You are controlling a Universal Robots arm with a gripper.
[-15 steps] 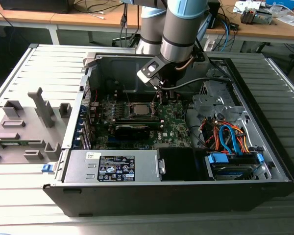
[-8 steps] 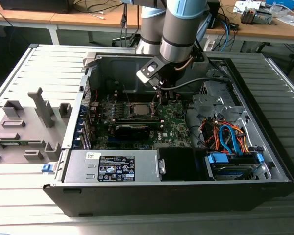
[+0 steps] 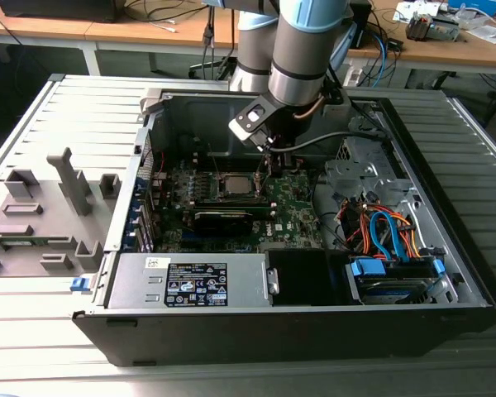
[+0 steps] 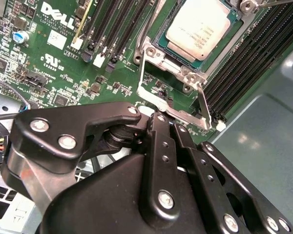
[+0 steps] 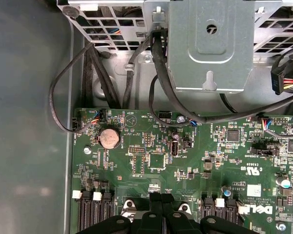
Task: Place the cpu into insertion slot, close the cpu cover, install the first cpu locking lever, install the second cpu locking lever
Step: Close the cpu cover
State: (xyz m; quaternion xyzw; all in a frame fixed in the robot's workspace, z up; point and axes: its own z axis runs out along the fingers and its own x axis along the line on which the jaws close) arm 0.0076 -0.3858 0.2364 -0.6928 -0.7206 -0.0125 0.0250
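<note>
Second wrist view puts the chip (image 4: 200, 27) flat in its socket (image 4: 161, 45) on the green board (image 4: 63, 63), pale top up, so I judge the first step done. The cover (image 4: 203, 102) is not down: its thin metal frame stands swung away from the socket, and the board shows through its square opening. A lever rod (image 4: 145, 29) runs beside the socket; with the cover open, I judge both levers yet to be latched. My pincer (image 4: 161, 119) is clenched, with no gap visible between the fingers. Its tip touches or sits just beside the cover's free edge; whether it pinches that edge I cannot tell. In the exterior view it hangs inside the open case (image 3: 446, 207), near the chip.
</note>
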